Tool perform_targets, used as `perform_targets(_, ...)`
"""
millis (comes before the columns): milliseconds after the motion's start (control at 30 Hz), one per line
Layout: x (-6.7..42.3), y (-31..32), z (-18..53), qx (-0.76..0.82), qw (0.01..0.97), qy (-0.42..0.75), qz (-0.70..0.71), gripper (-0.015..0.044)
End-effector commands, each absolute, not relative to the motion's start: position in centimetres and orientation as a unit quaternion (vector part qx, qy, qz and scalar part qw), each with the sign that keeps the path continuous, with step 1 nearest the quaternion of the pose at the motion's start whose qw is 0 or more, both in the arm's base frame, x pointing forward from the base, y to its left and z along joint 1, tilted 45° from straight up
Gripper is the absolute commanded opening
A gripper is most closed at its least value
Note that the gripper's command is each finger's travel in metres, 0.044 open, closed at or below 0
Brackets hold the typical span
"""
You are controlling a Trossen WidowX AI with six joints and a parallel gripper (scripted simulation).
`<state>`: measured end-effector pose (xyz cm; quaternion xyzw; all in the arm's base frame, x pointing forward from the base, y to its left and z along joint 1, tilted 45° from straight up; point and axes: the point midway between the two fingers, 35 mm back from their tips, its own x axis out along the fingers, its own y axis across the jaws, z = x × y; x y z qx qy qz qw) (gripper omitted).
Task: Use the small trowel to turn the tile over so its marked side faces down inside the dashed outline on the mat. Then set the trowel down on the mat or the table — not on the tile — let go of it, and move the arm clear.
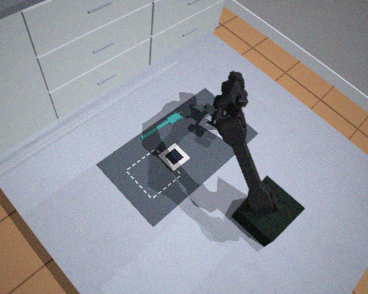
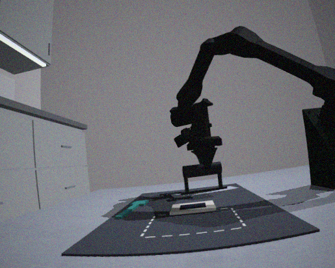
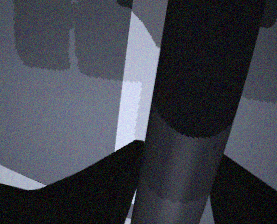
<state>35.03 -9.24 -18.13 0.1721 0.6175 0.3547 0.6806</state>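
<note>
The trowel (image 1: 199, 123) (image 2: 201, 170) stands on the far part of the dark mat (image 1: 113, 168) (image 2: 265, 221), a flat blade with a raised bar handle (image 3: 209, 50). My gripper (image 1: 206, 119) (image 2: 202, 165) (image 3: 177, 155) comes down from above and is shut on that handle bar. The white tile (image 1: 173, 157) (image 2: 193, 207) lies flat with its dark marked square facing up. It sits across the far edge of the dashed outline (image 1: 139, 184) (image 2: 190, 233), partly inside it. The trowel's blade rests on the mat just behind the tile.
A teal tool (image 1: 161, 125) (image 2: 132, 208) lies at the mat's far left edge. White drawer cabinets (image 1: 77, 46) (image 2: 38, 162) stand along the back. The arm's base (image 1: 268, 214) (image 2: 324, 146) stands off the mat's right side.
</note>
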Motion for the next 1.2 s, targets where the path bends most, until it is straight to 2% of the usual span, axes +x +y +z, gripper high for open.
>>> perform_targets(0,35.03,-9.20,-18.19,0.131,0.690,0.596,0.390,0.0130)
perform_targets(700,35.03,-9.20,-18.19,-0.087,0.696,0.447,0.555,0.0130)
perform_targets(867,35.03,-9.20,-18.19,-0.094,0.696,0.441,0.559,0.0130)
perform_targets(1033,35.03,-9.20,-18.19,-0.094,0.696,0.441,0.559,0.0261)
perform_targets(1167,35.03,-9.20,-18.19,-0.094,0.696,0.441,0.559,0.0270)
